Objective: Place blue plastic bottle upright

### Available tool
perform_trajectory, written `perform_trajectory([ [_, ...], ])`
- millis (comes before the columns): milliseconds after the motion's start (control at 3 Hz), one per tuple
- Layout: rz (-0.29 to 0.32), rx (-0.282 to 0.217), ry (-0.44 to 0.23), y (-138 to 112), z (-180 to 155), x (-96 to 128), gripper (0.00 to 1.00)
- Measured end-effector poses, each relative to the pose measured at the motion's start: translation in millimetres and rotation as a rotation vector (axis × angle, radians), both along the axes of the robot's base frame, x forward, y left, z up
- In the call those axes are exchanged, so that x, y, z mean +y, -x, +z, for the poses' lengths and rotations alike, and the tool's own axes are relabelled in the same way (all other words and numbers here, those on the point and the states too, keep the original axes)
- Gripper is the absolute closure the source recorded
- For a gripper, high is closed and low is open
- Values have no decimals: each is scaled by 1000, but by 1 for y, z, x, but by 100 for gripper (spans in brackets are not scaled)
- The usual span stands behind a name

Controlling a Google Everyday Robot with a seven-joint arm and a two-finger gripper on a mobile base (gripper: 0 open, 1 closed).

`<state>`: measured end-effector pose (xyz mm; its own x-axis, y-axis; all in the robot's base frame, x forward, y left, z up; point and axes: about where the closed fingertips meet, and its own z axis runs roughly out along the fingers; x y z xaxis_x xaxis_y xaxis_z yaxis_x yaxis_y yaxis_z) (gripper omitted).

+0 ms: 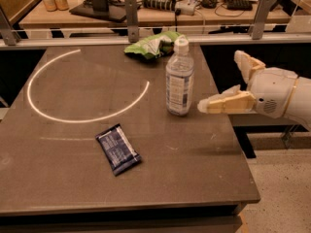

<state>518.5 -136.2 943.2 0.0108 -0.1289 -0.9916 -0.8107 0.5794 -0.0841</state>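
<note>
The blue plastic bottle (179,79) stands upright on the dark table (63,178), right of centre. It is clear with a white cap and a blue-and-white label. My gripper (221,81) is to the right of the bottle, open and empty, apart from it. One finger (226,104) points at the bottle's base, the other finger (249,63) sits higher and further back.
A dark blue snack packet (118,148) lies flat in front left of the bottle. A green chip bag (153,44) lies at the table's back edge. A white arc (73,115) is marked on the tabletop. A rail and a cluttered desk stand behind.
</note>
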Motion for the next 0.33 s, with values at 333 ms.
perform_trajectory([
  [333,-137,90,81,8,-4,-34,0],
])
